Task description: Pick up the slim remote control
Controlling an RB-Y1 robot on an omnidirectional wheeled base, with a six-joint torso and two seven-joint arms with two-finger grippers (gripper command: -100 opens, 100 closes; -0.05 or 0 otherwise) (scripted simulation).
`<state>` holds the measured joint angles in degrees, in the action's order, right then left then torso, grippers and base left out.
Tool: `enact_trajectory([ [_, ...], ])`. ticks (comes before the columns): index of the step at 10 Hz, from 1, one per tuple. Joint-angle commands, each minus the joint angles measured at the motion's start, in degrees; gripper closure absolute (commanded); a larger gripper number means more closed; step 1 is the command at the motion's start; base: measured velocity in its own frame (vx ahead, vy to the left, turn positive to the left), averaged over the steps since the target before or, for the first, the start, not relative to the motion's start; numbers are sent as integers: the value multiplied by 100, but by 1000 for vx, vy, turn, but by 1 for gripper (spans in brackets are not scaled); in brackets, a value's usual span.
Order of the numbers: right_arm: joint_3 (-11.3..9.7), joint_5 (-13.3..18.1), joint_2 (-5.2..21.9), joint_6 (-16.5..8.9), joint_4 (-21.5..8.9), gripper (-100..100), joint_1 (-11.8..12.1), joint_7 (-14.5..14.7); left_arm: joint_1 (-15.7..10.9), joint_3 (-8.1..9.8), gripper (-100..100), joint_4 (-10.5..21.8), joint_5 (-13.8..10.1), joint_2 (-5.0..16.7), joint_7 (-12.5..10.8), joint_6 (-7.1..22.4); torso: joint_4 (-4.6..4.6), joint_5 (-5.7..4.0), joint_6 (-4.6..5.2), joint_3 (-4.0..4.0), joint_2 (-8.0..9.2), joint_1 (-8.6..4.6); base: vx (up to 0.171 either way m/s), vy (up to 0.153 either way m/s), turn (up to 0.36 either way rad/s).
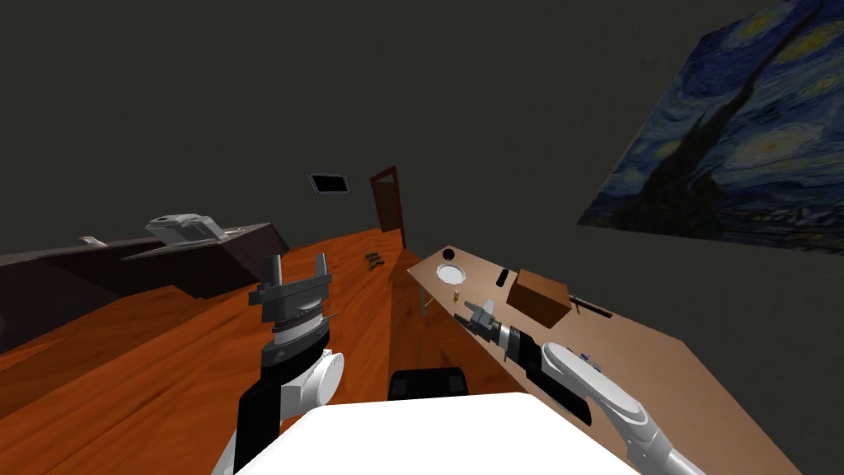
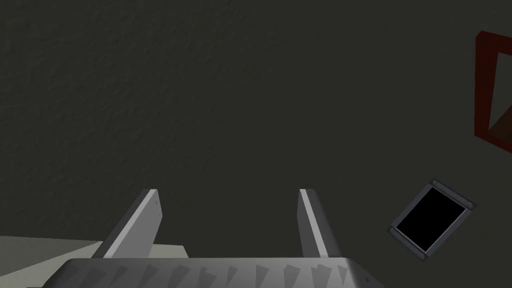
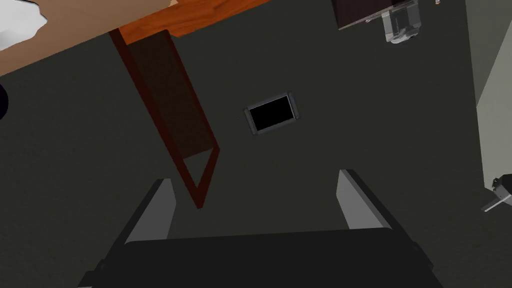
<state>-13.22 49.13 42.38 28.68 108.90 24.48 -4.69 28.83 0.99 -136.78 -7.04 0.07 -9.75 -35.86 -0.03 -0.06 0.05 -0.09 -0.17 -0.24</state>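
The left gripper [image 1: 297, 270] stands raised over the wooden floor [image 1: 165, 363]. Its two fingers are upright and spread apart, with nothing between them. To its right, the right gripper [image 1: 478, 312] reaches out low over the near part of a light brown table [image 1: 659, 363]. The right wrist view shows its fingers spread wide too, empty, pointing toward the far wall.

Just beyond its tips, a small yellowish bottle [image 1: 455, 295] stands on the tabletop. A little past that, the slim black remote control [image 1: 501, 277] lies flat on the table. It sits between a white dish [image 1: 450, 272] on one side and a brown box [image 1: 540, 295] on the other, apart from both and not touched by the gripper. A thin dark rod [image 1: 589, 305] lies beside the box, on the side away from the remote. Near the table's far corner sits a small black round thing [image 1: 448, 253].

Beyond the table, a dark red door [image 1: 389, 202] is set in the grey wall, with a black framed panel [image 1: 330, 183] beside it. A Starry Night painting [image 1: 725, 140] hangs on the right-hand wall.
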Motion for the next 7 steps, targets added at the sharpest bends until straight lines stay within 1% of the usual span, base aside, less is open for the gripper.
enact_trajectory([
  [1,-78,261,90,0,-152,-100,-33,72,0,0,0,0,0,0,0,0,0,0,0,0,0,0,-8,-29,196],
  [2,-216,465,300,-2,-386,-100,-35,205,1,1,0,0,0,0,0,0,0,-1,4,-1,-2,1,-1,-27,344],
  [3,-216,592,300,-2,-392,-100,-35,205,0,0,0,0,0,0,0,0,-1,-1,0,-3,-5,-1,1,-31,180],
  [4,-356,797,507,-8,-590,-100,-37,347,1,1,0,0,0,0,0,0,-1,0,6,-3,-5,-1,4,-29,381],
  [5,-356,923,507,-8,-639,-100,-37,347,0,0,0,0,0,0,0,0,-1,-1,0,-4,-7,-2,1,-25,206],
  [6,-495,1115,710,-16,-838,-100,-37,497,1,1,0,0,0,0,0,0,-1,-1,6,-4,-7,1,7,-23,324],
  [7,-495,1250,710,-16,-889,-100,-37,497,1,0,0,0,0,0,0,0,-2,0,1,-5,-9,0,9,-31,199],
])
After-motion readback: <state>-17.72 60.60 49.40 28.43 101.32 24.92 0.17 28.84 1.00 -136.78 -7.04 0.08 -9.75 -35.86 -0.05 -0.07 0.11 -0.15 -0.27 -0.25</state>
